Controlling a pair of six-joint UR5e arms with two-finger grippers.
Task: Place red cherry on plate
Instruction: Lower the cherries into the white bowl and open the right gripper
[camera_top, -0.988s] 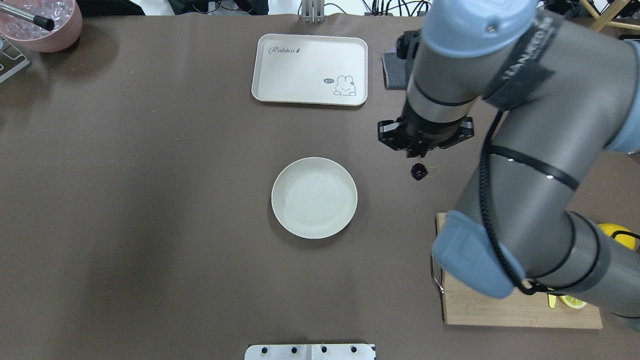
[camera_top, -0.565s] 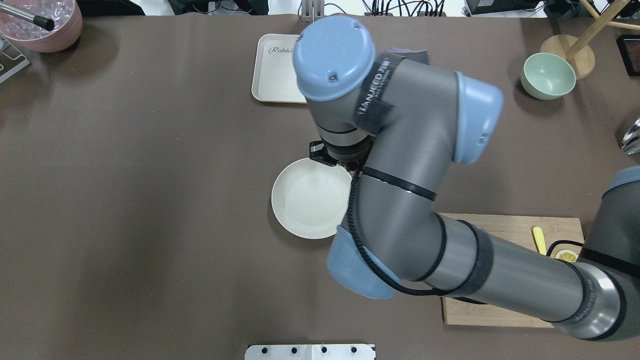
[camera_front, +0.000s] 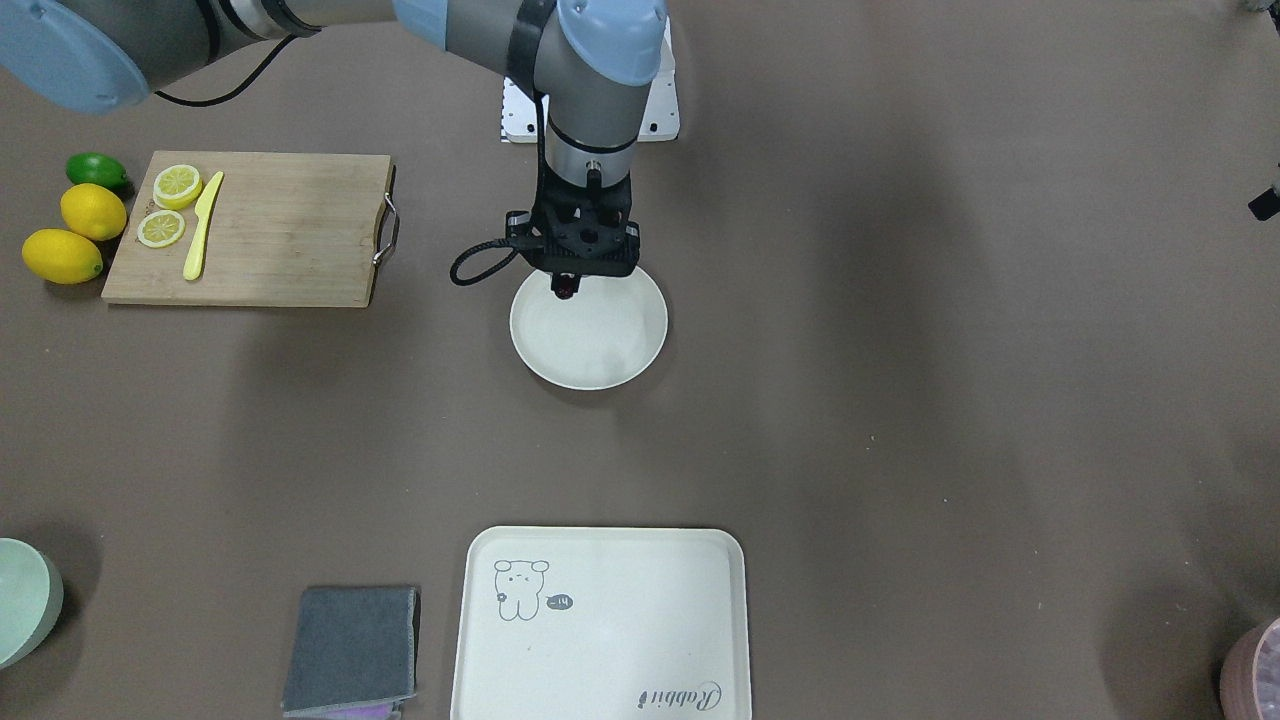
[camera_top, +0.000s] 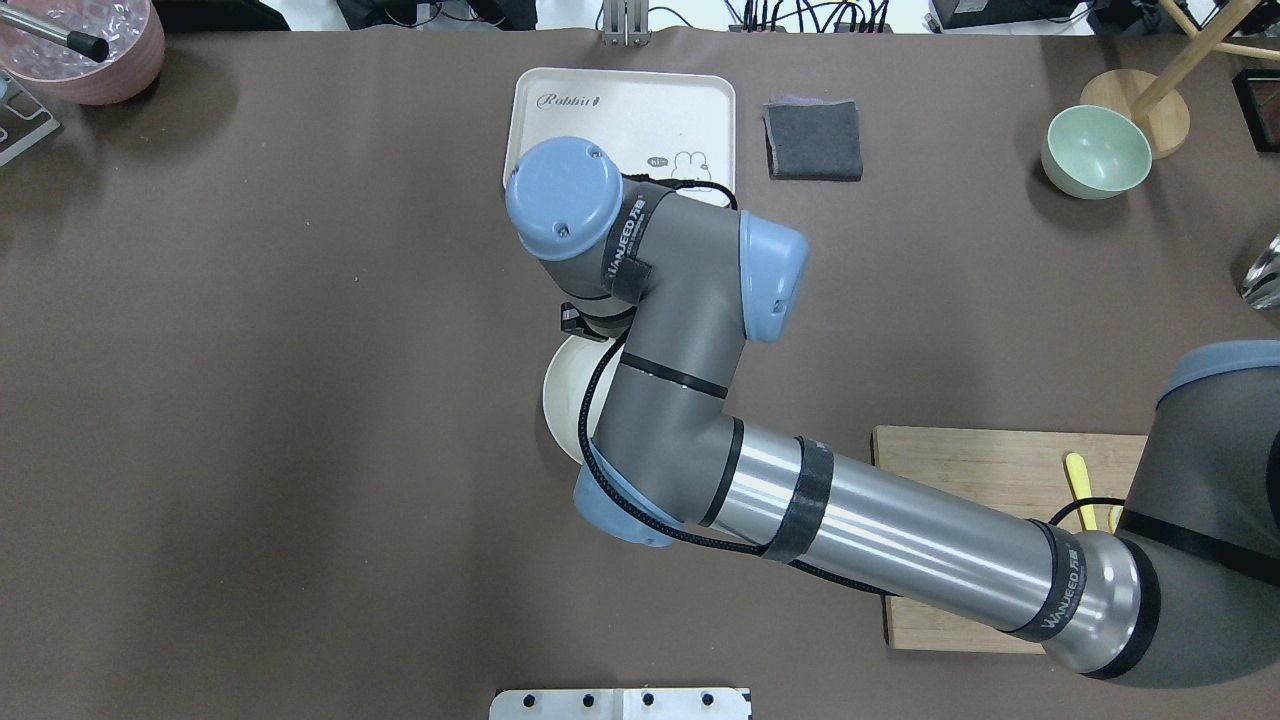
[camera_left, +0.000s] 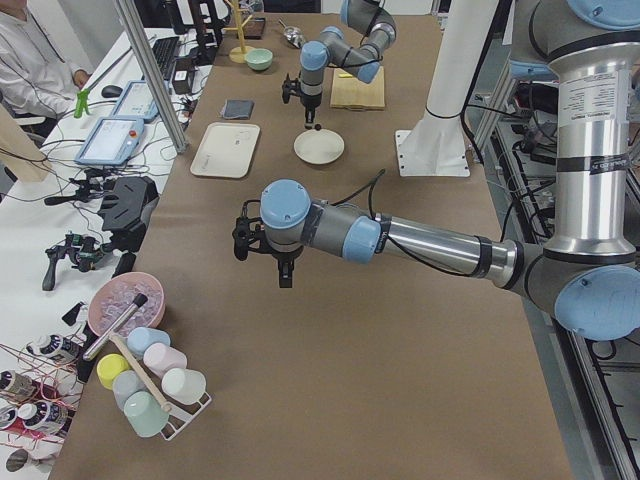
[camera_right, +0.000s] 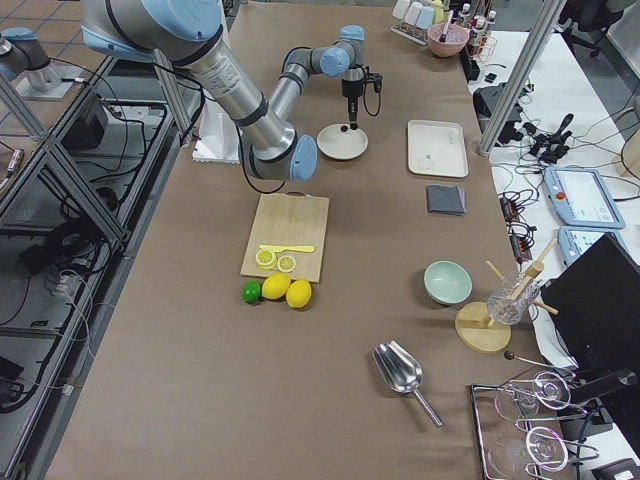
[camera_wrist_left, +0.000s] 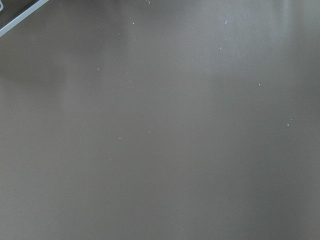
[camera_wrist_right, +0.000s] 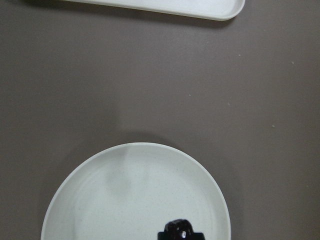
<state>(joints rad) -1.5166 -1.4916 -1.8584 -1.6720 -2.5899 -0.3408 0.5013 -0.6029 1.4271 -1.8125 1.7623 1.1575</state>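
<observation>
A tiny, glossy, near-black red cherry hangs pinched in the right gripper, just above the round, shallow, off-white plate, near its 11 o'clock rim in the front-facing view. The plate lies flat mid-counter.

— What's off to the right gripper's own right?
— A wooden board, well apart, with lemon slices and a yellow knife.
— And past the gripper, farther out?
— A cream tray, with a grey cloth beside it.
</observation>
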